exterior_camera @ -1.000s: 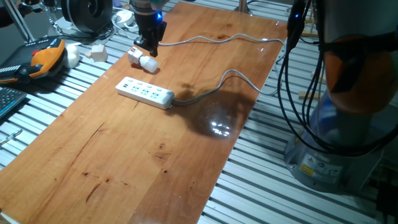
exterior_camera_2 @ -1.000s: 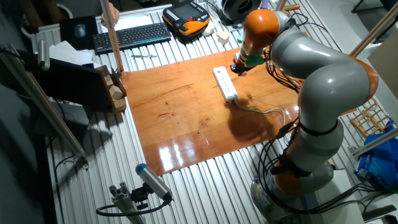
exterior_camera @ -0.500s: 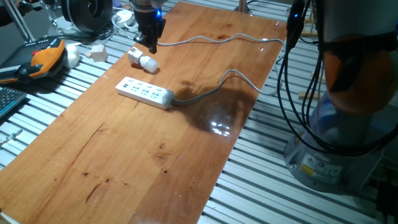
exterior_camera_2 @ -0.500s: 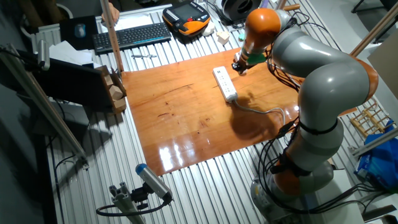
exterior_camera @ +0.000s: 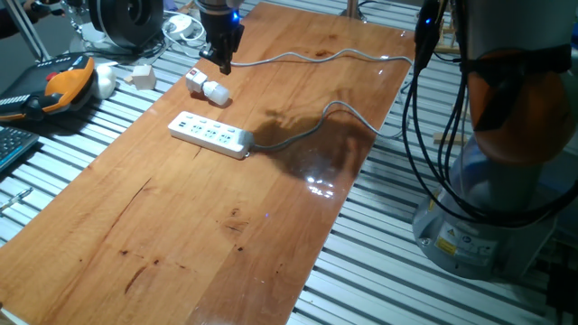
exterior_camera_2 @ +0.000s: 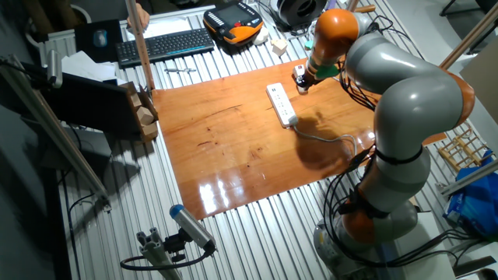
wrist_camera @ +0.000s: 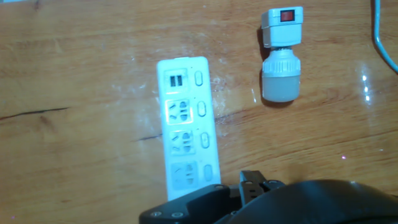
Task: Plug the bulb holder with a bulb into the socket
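The bulb holder with a bulb (exterior_camera: 208, 87) lies on its side on the wooden table, red spot up and round bulb pointing toward the socket; it also shows as the bulb holder (wrist_camera: 281, 53) and the bulb holder (exterior_camera_2: 299, 72). The socket (exterior_camera: 210, 134) is a long white strip with a grey cable, seen too as the socket (wrist_camera: 185, 124) and the socket (exterior_camera_2: 282, 105). My gripper (exterior_camera: 224, 65) hangs above and just behind the bulb holder, holding nothing. Its fingertips are too small and dark to tell open from shut; the hand view shows them at the bottom, with the socket, the bulb holder and the table.
A thin white cable (exterior_camera: 316, 56) winds across the far part of the table (exterior_camera: 226, 244). Off the table's left edge lie a white cube (exterior_camera: 142, 77), an orange pendant (exterior_camera: 63, 86) and a keyboard (exterior_camera_2: 163, 45). The robot base (exterior_camera: 506, 181) stands on the right.
My gripper has drifted slightly to the right, away from the bulb holder. The bulb holder and the socket have not moved.
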{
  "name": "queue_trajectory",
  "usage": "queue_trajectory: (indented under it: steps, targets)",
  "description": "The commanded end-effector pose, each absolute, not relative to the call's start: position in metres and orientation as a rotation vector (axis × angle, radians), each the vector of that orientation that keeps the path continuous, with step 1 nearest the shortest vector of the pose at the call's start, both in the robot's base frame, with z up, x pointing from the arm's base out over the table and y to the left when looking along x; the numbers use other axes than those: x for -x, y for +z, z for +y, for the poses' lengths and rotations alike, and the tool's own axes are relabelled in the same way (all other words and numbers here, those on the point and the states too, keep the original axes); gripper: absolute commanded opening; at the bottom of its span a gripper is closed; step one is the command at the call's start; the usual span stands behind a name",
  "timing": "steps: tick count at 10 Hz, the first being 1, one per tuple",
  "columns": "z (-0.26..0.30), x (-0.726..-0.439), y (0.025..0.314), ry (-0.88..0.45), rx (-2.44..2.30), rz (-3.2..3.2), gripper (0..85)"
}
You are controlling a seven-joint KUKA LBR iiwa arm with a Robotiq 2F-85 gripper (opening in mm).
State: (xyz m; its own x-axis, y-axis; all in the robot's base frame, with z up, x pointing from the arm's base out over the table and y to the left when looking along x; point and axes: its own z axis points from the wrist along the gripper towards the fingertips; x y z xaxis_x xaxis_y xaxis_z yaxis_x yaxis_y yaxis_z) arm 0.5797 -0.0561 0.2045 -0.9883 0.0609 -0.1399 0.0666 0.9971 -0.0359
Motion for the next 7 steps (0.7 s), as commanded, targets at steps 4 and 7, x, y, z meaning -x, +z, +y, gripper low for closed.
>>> queue_trajectory:
  steps: [4,7]
  targets:
    - [-0.0576,-0.5796,0.2031,-0.061,-0.096,2.998,0.0]
    - [-0.0576,-0.5796,0.2031,-0.048,-0.156,3.017,0.0]
